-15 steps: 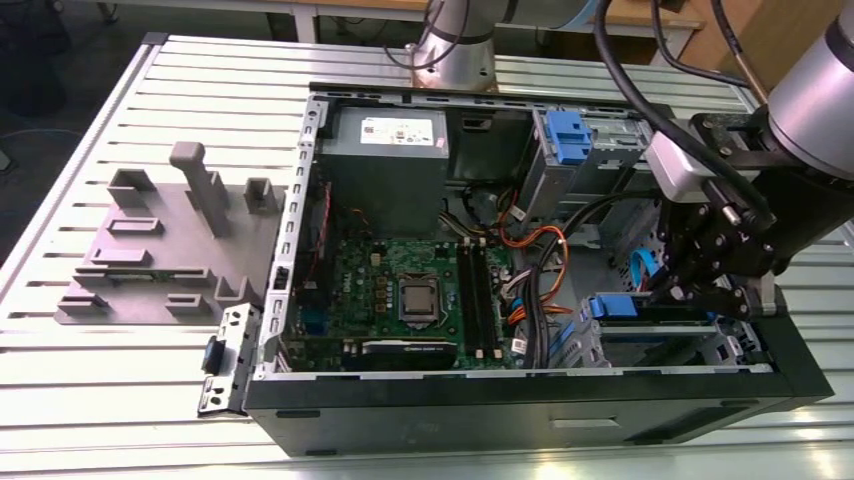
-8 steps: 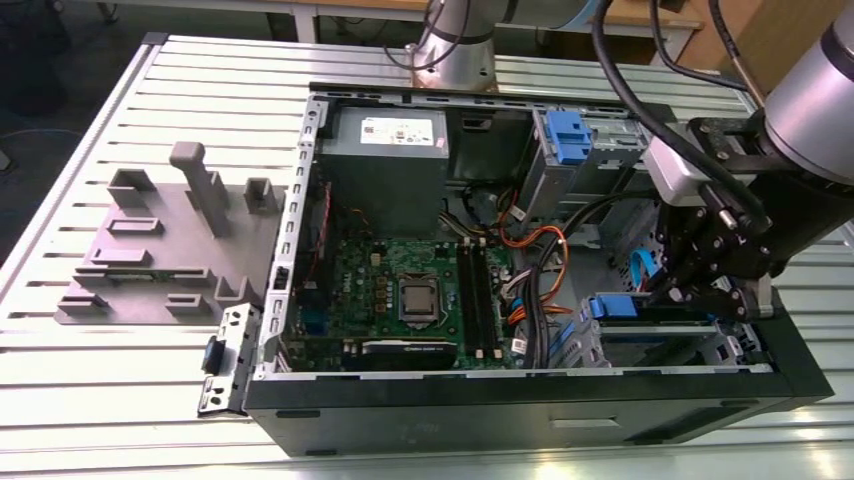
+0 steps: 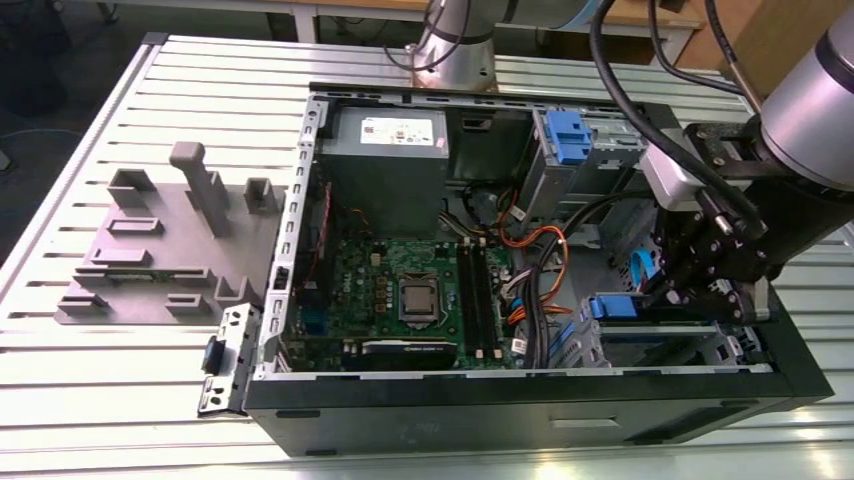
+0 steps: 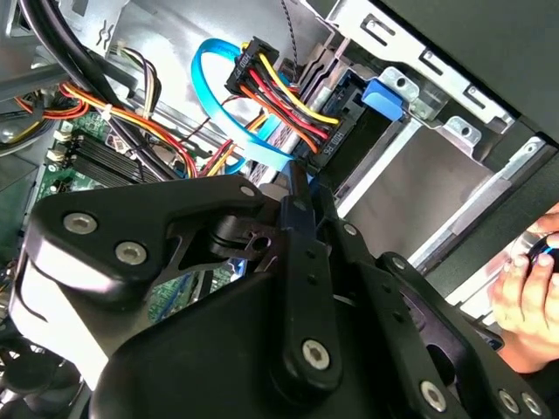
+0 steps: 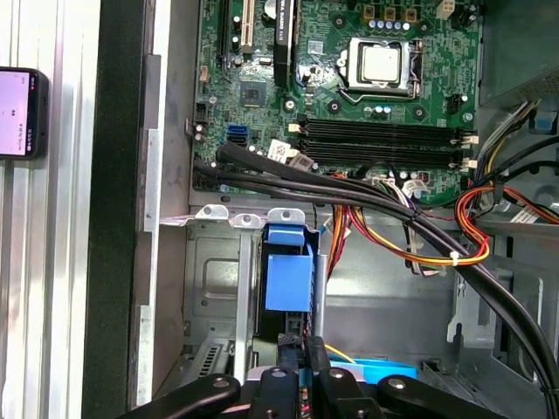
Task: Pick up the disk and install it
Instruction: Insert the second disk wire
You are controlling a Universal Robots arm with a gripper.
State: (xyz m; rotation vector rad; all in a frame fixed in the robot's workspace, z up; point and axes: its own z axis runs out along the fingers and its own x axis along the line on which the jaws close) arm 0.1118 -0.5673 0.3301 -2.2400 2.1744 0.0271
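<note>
The fingers of the gripper (image 5: pixel 303 342) are seen nearly closed in the first wrist view. Just ahead of them, the disk (image 5: pixel 288 278) is slid into the bay (image 5: pixel 210 279) inside the case (image 3: pixel 534 402).

Got a slatted metal table (image 3: pixel 120 400) with an open PC case (image 3: pixel 534 410) sat on it, right under the hand (image 3: pixel 701 285). Grey moulded tray (image 3: pixel 147 270) lying flat well away from the hand, past the case.

A robotics lab; slotted aluminium bench (image 3: pixel 80 400); opened computer case (image 3: pixel 534 412).
</note>
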